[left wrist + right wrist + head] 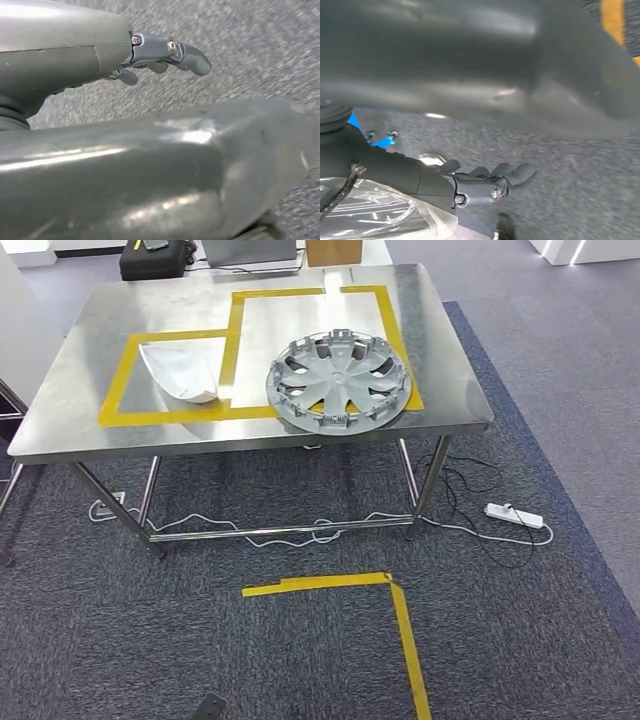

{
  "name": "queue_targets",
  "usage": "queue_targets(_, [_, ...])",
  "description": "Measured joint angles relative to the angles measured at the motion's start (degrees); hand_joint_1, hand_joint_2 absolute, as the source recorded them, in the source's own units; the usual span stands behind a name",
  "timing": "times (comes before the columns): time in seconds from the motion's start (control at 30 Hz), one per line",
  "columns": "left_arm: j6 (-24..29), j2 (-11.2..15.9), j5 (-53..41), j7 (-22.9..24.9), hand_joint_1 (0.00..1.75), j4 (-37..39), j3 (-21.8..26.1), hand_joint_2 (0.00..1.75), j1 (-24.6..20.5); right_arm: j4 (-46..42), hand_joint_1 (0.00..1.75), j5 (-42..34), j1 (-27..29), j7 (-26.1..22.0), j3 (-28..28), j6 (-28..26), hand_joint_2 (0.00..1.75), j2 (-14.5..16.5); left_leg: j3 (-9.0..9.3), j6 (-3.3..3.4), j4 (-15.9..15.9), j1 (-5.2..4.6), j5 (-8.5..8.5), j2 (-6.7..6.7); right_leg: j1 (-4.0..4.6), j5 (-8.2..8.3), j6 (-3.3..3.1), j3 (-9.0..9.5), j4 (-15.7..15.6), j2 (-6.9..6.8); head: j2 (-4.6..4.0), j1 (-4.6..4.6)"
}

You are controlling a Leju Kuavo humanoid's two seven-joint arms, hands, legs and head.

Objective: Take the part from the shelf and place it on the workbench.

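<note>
A silver wheel cover (339, 380) lies flat on the steel workbench (83, 435), across the front right corner of a yellow taped outline. A white curved shell part (180, 370) lies in the taped outline to its left. In the left wrist view my left hand (86, 55) hangs over grey carpet, its fingers (188, 56) stretched out and holding nothing. My right hand (433, 177) also hangs over the carpet in the right wrist view, with fingers (508, 175) extended and nothing in them.
A white power strip (515, 514) and loose cables lie on the carpet under and right of the bench. A yellow tape corner (400, 620) marks the floor in front. A black case (153, 258) and a cardboard box (333, 250) stand behind the bench.
</note>
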Motion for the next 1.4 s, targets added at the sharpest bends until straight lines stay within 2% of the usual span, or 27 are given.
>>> queue_targets(0.07, [0.03,-0.14,0.03,-0.05,0.0,0.0,0.16,0.0,-0.11,0.9,0.0,0.06,-0.21,-0.48,-0.49,0.02,0.0,0.01,5.41,0.45,-8.16,-0.07,0.78,-0.1,0.1,0.71,0.54,-1.36,0.82,0.05,0.0,0.03])
queue_targets(0.1, [0.06,-0.18,0.05,-0.11,0.0,0.0,0.25,0.0,-0.14,1.2,0.0,0.35,-0.26,-1.26,-0.77,0.03,0.0,0.01,6.96,0.79,-10.88,-0.19,0.44,-0.17,0.11,1.15,0.9,-1.71,1.0,0.04,0.0,0.05])
queue_targets(0.13, [0.1,-0.23,0.06,-0.2,0.0,0.0,0.33,0.0,-0.16,1.51,0.0,0.94,-0.38,-2.4,-1.19,0.04,0.0,-0.03,7.51,1.18,-12.27,-0.37,0.04,-0.23,0.07,1.64,1.3,-1.92,1.02,0.0,0.0,0.05])
queue_targets(0.2, [0.24,-0.47,0.04,-0.39,0.0,0.0,0.51,0.0,-0.01,2.53,0.0,2.82,-0.88,-5.21,-2.57,0.11,0.0,-0.25,6.69,2.06,-12.61,-0.46,0.9,-0.1,-0.08,2.41,2.13,-2.23,0.84,0.05,0.0,-0.05])
queue_targets(0.23, [0.31,-0.61,0.02,-0.48,0.0,0.0,0.6,0.0,0.04,3.22,0.0,3.84,-1.28,-6.31,-3.36,0.17,0.0,-0.42,6.09,2.57,-12.72,-0.41,1.53,0.03,-0.15,1.68,2.48,-2.67,1.21,0.13,0.0,-0.08])
queue_targets(0.3, [0.41,-0.84,-0.02,-0.65,0.0,0.0,0.74,0.0,0.08,4.55,0.0,5.36,-2.17,-7.53,-4.73,0.36,0.0,-0.77,4.55,3.4,-12.92,-0.25,2.99,0.32,-0.27,-3.16,2.97,-4.11,5.03,0.29,0.0,0.08])
queue_targets(0.37, [0.42,-0.93,-0.03,-0.73,0.0,0.0,0.8,0.0,0.1,5.52,0.0,6.07,-3.01,-7.93,-5.62,0.54,0.0,-1.05,2.77,3.71,-12.84,-0.4,4.43,0.44,-0.32,-8.63,3.3,-5.53,12.28,0.31,0.0,0.37])
queue_targets(0.4, [0.42,-0.94,-0.04,-0.73,0.0,0.0,0.83,0.0,0.11,5.91,0.0,6.31,-3.41,-8.03,-5.94,0.57,0.0,-1.16,1.87,3.72,-12.76,-0.5,5.13,0.54,-0.32,-9.48,3.39,-5.65,15.3,0.31,0.0,0.39])
queue_targets(0.47, [0.42,-0.95,-0.05,-0.8,0.0,0.0,0.92,0.0,0.1,6.83,0.0,7.07,-4.15,-8.13,-6.51,0.54,0.0,-1.37,-0.02,3.63,-12.47,-0.66,6.44,0.68,-0.31,-7.09,3.35,-3.57,16.37,0.31,0.0,0.39])
queue_targets(0.53, [0.43,-0.97,-0.04,-1.0,0.0,0.0,1.15,0.0,0.08,7.93,0.0,8.15,-4.93,-8.4,-7.13,0.23,0.0,-1.57,-1.66,3.34,-11.96,-0.8,7.58,0.66,-0.29,-4.38,3.01,2.36,9.82,0.33,0.0,0.39])
queue_targets(0.6, [0.56,-1.03,-0.04,-1.21,0.0,0.0,1.43,0.0,0.06,9.09,0.0,9.38,-5.94,-9.03,-7.92,-0.33,0.0,-1.76,-2.67,2.86,-11.37,-0.97,8.66,0.63,-0.14,-5.22,2.46,8.63,0.84,0.41,0.0,0.38])
queue_targets(0.63, [0.66,-1.05,-0.06,-1.26,0.0,0.0,1.55,0.0,0.05,9.75,0.0,10.05,-6.41,-9.4,-8.43,-0.61,0.0,-1.85,-2.95,2.59,-11.26,-0.98,9.24,0.65,0.0,-6.02,2.17,10.18,-1.83,0.46,0.0,0.4])
queue_targets(0.67, [0.75,-1.08,-0.11,-1.27,0.0,0.0,1.66,0.0,0.07,10.38,0.0,10.69,-6.77,-9.69,-9.02,-0.8,0.0,-1.93,-3.14,2.32,-11.25,-0.93,9.84,0.65,0.14,-6.23,1.85,10.5,-2.97,0.47,0.0,0.4])
queue_targets(0.73, [0.94,-1.1,-0.2,-1.31,0.0,0.0,1.94,0.0,0.28,11.69,0.0,11.99,-7.24,-10.06,-10.35,-1.01,0.0,-2.01,-3.59,1.64,-10.97,-0.69,9.51,0.47,0.11,-5.38,1.01,9.4,-2.85,0.25,0.0,0.49])
queue_targets(0.8, [1.07,-1.1,-0.32,-1.4,0.0,0.0,2.24,0.0,0.69,12.74,0.0,13.29,-7.65,-10.45,-11.69,-1.11,0.0,-2.05,-4.46,0.84,-7.69,-0.44,4.72,0.25,-0.03,-4.05,0.07,7.95,-2.79,-0.03,0.0,0.24])
queue_targets(0.87, [1.07,-1.1,-0.43,-1.52,0.0,0.0,2.6,0.0,0.9,13.55,0.0,14.27,-8.03,-10.87,-12.91,-1.17,0.0,-2.08,-5.45,0.29,-0.7,-0.23,-1.55,0.21,0.09,-2.67,-0.34,6.1,-2.53,-0.15,0.0,-0.05])
queue_targets(0.9, [1.07,-1.09,-0.44,-1.56,0.0,0.0,2.79,0.0,0.91,13.89,0.0,14.57,-8.21,-11.0,-13.42,-1.18,0.0,-2.1,-5.59,0.16,2.67,-0.19,-2.91,0.21,0.15,-1.98,-0.33,5.13,-2.26,-0.24,0.0,-0.04])
queue_targets(0.93, [1.07,-1.09,-0.45,-1.59,0.0,0.0,2.96,0.0,0.9,14.21,0.0,14.76,-8.37,-11.09,-13.88,-1.18,0.0,-2.11,-5.22,0.12,4.87,-0.16,-2.71,0.21,0.19,-1.32,-0.31,4.07,-1.89,-0.33,0.0,-0.05])
queue_targets(0.97, [1.07,-1.08,-0.46,-1.59,0.0,0.0,3.07,0.0,0.91,14.47,0.0,14.91,-8.51,-11.14,-14.25,-1.18,0.0,-2.13,-4.07,0.17,5.23,-0.15,-1.18,0.21,0.22,-0.71,-0.24,2.9,-1.37,-0.4,0.0,-0.04])
queue_targets(1.03, [1.07,-1.05,-0.52,-1.6,0.0,0.0,3.18,0.0,0.9,14.91,0.0,15.29,-8.76,-11.15,-14.8,-1.21,0.0,-2.13,0.55,0.48,0.39,-0.16,1.99,0.15,0.24,0.29,0.03,0.68,-0.21,-0.41,0.0,-0.05])
queue_targets(1.1, [1.07,-1.06,-0.61,-1.68,0.0,0.0,3.23,0.0,0.87,15.28,0.0,15.9,-9.01,-11.18,-15.33,-1.26,0.0,-2.13,5.83,1.04,-7.54,-0.31,1.63,0.0,0.36,1.16,0.54,-0.9,0.76,-0.35,0.0,-0.01])
queue_targets(1.13, [1.06,-1.08,-0.65,-1.74,0.0,0.0,3.27,0.0,0.84,15.45,0.0,16.23,-9.13,-11.22,-15.63,-1.3,0.0,-2.14,7.31,1.32,-10.23,-0.44,0.84,-0.07,0.38,1.65,0.88,-1.39,1.01,-0.35,0.0,-0.02])
queue_targets(1.2, [1.04,-1.11,-0.7,-1.86,0.0,0.0,3.39,0.0,0.81,15.78,0.0,16.83,-9.31,-11.3,-16.23,-1.37,0.0,-2.15,7.38,1.95,-11.98,-0.54,0.36,-0.05,0.4,2.69,1.58,-2.17,1.16,-0.42,0.0,0.02])
queue_targets(1.23, [1.04,-1.15,-0.72,-1.9,0.0,0.0,3.48,0.0,0.8,15.95,0.0,17.08,-9.36,-11.34,-16.56,-1.4,0.0,-2.2,6.82,2.35,-12.12,-0.47,0.77,0.07,0.35,2.46,1.9,-2.62,1.42,-0.33,0.0,0.0])
queue_targets(1.27, [1.02,-1.2,-0.73,-1.92,0.0,0.0,3.56,0.0,0.8,16.11,0.0,17.31,-9.39,-11.36,-16.85,-1.41,0.0,-2.25,6.1,2.86,-12.25,-0.36,1.33,0.18,0.3,1.11,2.21,-3.17,2.29,-0.18,0.0,0.08])
queue_targets(1.37, [0.98,-1.39,-0.74,-2.03,0.0,0.0,3.81,0.0,0.8,16.53,0.0,17.94,-9.59,-11.48,-17.53,-1.46,0.0,-2.48,3.38,3.82,-12.28,-0.37,3.66,0.47,0.14,-7.77,2.91,-5.34,10.52,0.22,0.0,0.3])
queue_targets(1.4, [0.98,-1.42,-0.74,-2.07,0.0,0.0,3.92,0.0,0.78,16.63,0.0,18.08,-9.71,-11.54,-17.71,-1.49,0.0,-2.57,2.36,3.85,-12.21,-0.45,4.48,0.55,0.13,-9.51,3.06,-5.71,13.89,0.24,0.0,0.31])
